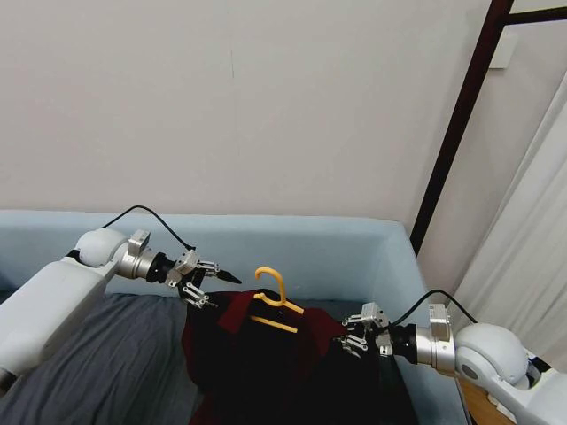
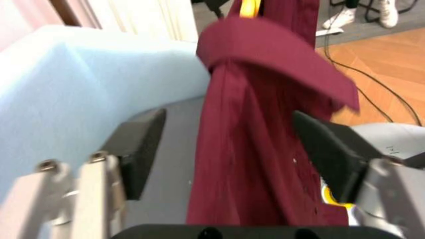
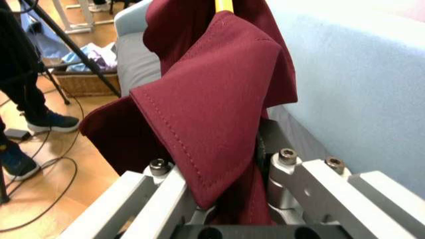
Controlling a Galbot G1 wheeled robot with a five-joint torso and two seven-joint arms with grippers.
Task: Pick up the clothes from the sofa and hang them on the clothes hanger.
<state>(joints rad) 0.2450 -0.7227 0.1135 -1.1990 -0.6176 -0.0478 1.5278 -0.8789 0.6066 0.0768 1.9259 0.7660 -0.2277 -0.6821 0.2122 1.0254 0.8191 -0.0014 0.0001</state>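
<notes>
Left pincer (image 1: 211,276) first: it hangs spread wide beside the collar of the shirt (image 1: 266,359). From my left wrist I see both dark pads (image 2: 139,144) standing well apart, with the maroon cloth hanging between them. I cannot tell whether either pad touches it.

On the other side, my right pincer (image 1: 348,335) is pinching the shirt at its far shoulder. From that wrist, a stitched fold of the cloth drops down between my fingers (image 3: 162,191) and is caught there.

Between my two pincers the shirt sits on a yellow hanger (image 1: 280,307). The hook sticks up out of the neck, free of everything. The shirt's lower part drapes down toward the grey seat (image 1: 106,354) of the sofa (image 1: 345,252), whose pale blue back runs just behind both my arms. Off to my right, a dark rack (image 1: 456,124) post leans up along the wall.
</notes>
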